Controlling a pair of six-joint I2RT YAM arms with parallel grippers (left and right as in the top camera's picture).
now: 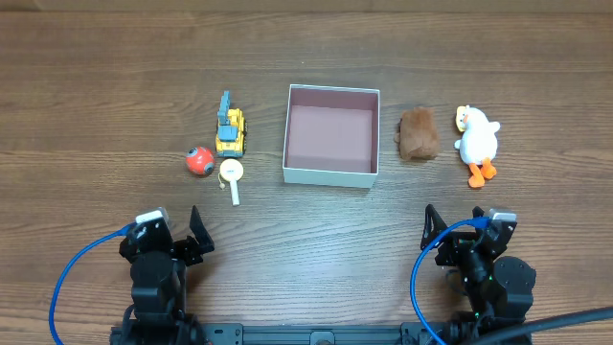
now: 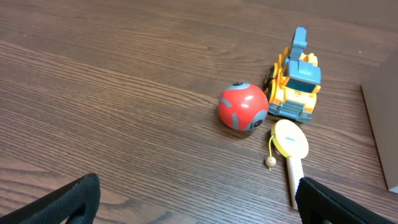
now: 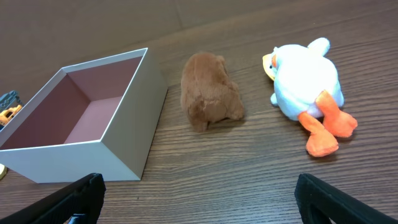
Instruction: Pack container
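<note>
The container (image 1: 330, 175) is a square white box with a dusty pink inside, standing empty at the table's middle; it also shows in the right wrist view (image 3: 118, 134). Left of it lie a yellow and blue toy truck (image 1: 230, 131), a red and grey ball (image 1: 199, 161) and a small yellow paddle with a bead (image 1: 232, 174). Right of it lie a brown plush (image 1: 418, 133) and a white duck plush (image 1: 476, 140). My left gripper (image 1: 177, 230) and my right gripper (image 1: 450, 228) are both open and empty near the front edge.
The truck (image 2: 295, 78), ball (image 2: 242, 107) and paddle (image 2: 291, 140) lie close together ahead of the left gripper (image 2: 199, 208). The brown plush (image 3: 210, 92) and duck (image 3: 308, 84) lie ahead of the right gripper (image 3: 199, 202). Blue cables loop beside both arms.
</note>
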